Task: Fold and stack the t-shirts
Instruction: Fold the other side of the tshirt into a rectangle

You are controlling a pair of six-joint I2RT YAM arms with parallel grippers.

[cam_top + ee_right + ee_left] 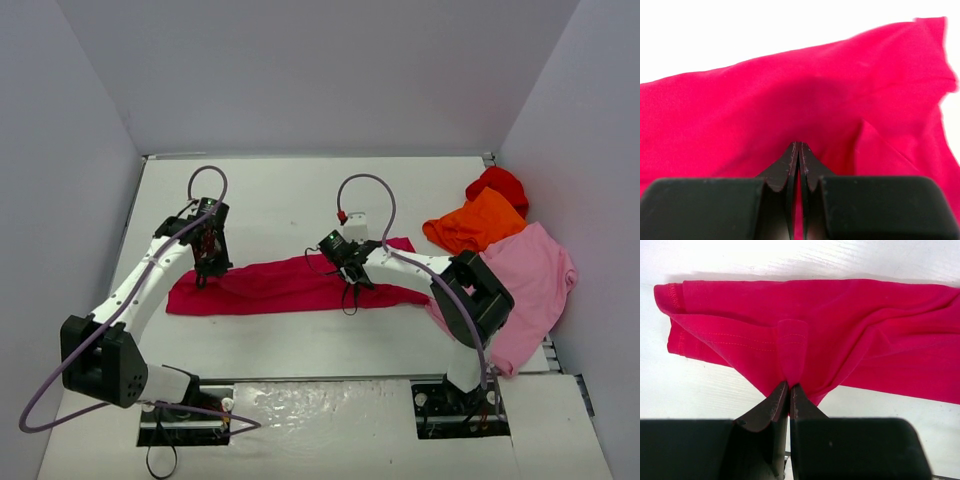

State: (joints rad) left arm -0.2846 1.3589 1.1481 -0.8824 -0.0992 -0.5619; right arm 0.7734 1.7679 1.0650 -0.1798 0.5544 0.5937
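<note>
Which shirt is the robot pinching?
The crimson-magenta shirt, stretched across mid-table: left gripper is shut on it, right gripper is shut but empty above it. The orange shirt, red shirt and light pink shirt lie aside at the right.

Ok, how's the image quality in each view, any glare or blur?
Top view: even light, sharp, slight sheen on the near table. Left wrist: crimson shirt crisp, stitching readable, table glare above it. Right wrist: background blown out white, shirt's right edge blurred.
</note>
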